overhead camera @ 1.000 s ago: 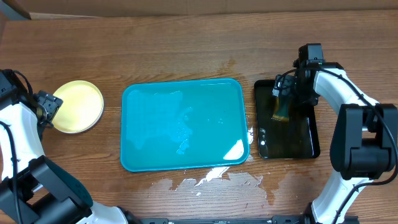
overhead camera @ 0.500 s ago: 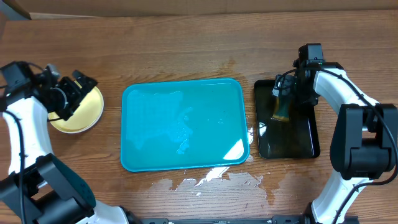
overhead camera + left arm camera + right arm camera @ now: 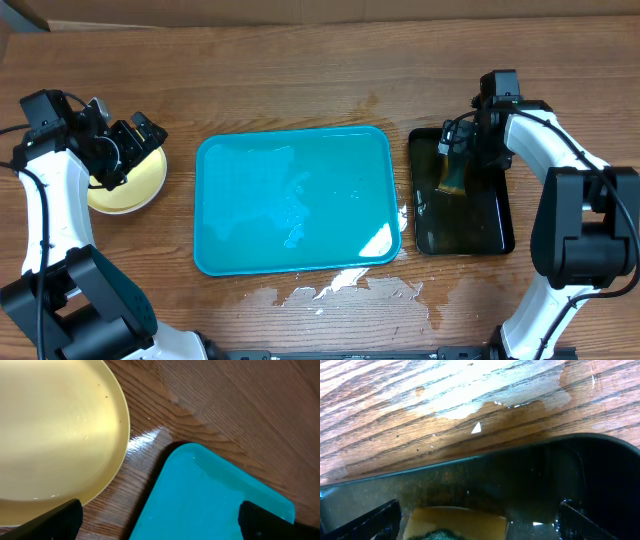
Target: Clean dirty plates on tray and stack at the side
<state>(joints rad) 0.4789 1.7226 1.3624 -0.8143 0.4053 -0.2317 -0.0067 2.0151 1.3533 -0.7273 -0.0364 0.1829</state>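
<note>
Left gripper (image 3: 139, 135) hangs over the yellow plate (image 3: 122, 192), jaws spread, holding nothing. The plate sits on the table (image 3: 300, 70) just left of the wet blue tray (image 3: 300, 200). Right gripper (image 3: 450, 150), jaws also spread, straddles a sponge (image 3: 451, 180) in the black tray (image 3: 490, 225).

A black tray (image 3: 482, 222) holds a sponge (image 3: 451, 180); water (image 3: 340, 290) pools on the wooden table (image 3: 300, 70).
</note>
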